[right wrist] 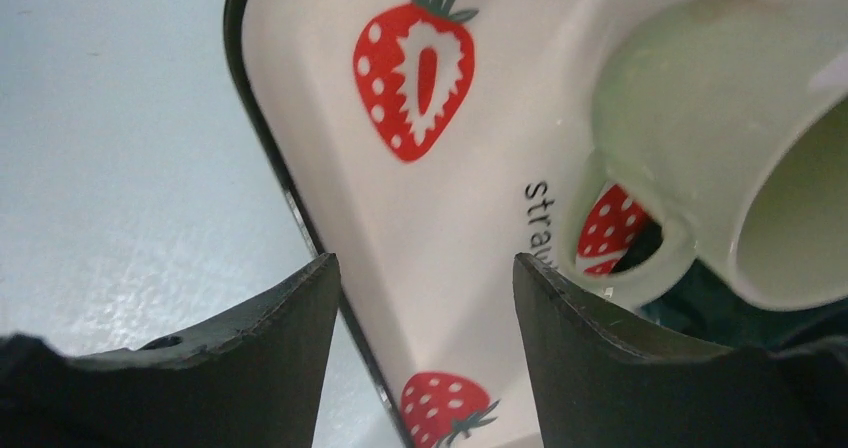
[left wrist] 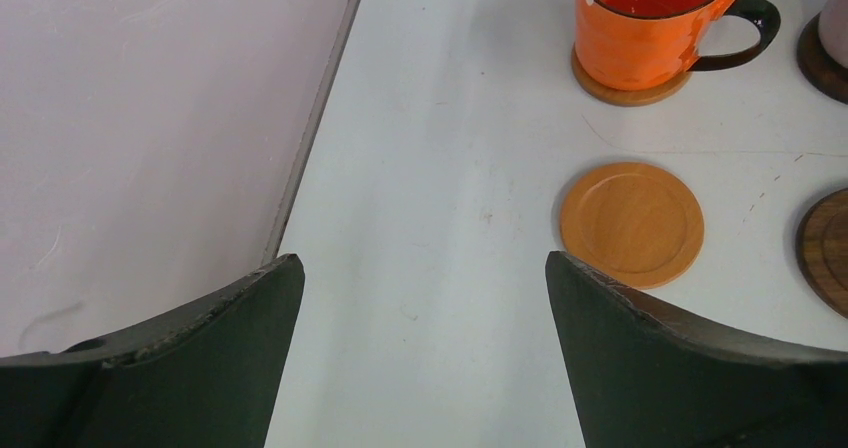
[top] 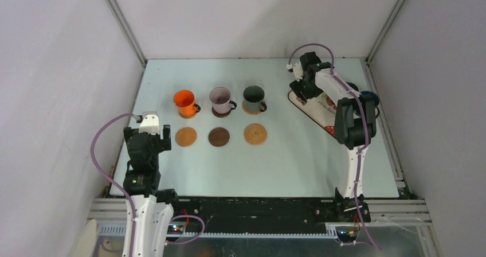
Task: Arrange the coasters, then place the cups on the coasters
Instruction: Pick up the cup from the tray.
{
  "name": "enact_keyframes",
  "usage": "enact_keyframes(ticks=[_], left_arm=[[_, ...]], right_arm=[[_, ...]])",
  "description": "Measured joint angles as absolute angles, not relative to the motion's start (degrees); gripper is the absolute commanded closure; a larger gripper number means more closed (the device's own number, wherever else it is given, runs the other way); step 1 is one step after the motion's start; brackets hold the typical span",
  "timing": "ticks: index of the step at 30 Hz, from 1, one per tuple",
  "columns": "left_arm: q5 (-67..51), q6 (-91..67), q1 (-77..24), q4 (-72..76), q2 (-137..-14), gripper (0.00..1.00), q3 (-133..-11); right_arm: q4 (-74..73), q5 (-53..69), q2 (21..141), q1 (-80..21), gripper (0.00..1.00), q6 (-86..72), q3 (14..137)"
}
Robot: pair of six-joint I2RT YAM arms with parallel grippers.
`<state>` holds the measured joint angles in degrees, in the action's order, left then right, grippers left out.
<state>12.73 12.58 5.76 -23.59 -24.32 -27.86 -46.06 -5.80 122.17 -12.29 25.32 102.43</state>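
The right claw point(right wrist: 425, 268) hangs with its jaws partly spread and nothing pinched. Through the gap its own camera shows the dark rim of the strawberry tray point(right wrist: 310, 88). A pale green cup point(right wrist: 680, 98) lies tipped on the tray, handle toward the claw. From overhead that cup is hidden behind the arm. There the tray shows by the tabletop's right edge, toward the far corner, with a dark blue cup point(top: 369, 98) peeking out past the arm.

The left claw point(left wrist: 425, 263) is spread wide over bare tabletop point(left wrist: 440, 118) near the left edge, holding nothing. Its camera catches the orange cup point(left wrist: 640, 28) sitting on a tan coaster point(left wrist: 600, 90), with a bare tan coaster point(left wrist: 632, 225) nearer.

Only the overhead view gives the whole layout. A mauve cup point(top: 220, 99) and a dark green cup point(top: 253, 98) stand beside the orange one in a far row, each on a coaster. In the near row a dark brown coaster point(top: 219, 136) and a right-hand tan coaster point(top: 255, 133) lie uncovered.
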Motion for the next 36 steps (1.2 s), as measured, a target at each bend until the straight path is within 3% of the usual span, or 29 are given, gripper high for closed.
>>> enact_keyframes(ticks=[9,14,29,36], left_arm=[[11.03,12.58,5.76,-23.7,-23.55,0.02,-27.86],[10.24,12.58,5.76,-23.73,-23.62,0.02,-27.86],[10.52,12.58,5.76,-23.7,-24.34,0.02,-27.86],[11.84,12.58,5.76,-23.7,-25.52,0.02,-27.86]], right_arm=[[-46.46,-1.78,109.43,-9.39,0.32,13.93,97.01],[-41.67,-2.83,101.75,-5.39,0.27,7.46,92.38],[-35.77,-6.72,109.16,-4.03,0.23,-3.46,89.34],[-32.47,-12.95,110.89,-6.66,0.28,-3.07,90.72]])
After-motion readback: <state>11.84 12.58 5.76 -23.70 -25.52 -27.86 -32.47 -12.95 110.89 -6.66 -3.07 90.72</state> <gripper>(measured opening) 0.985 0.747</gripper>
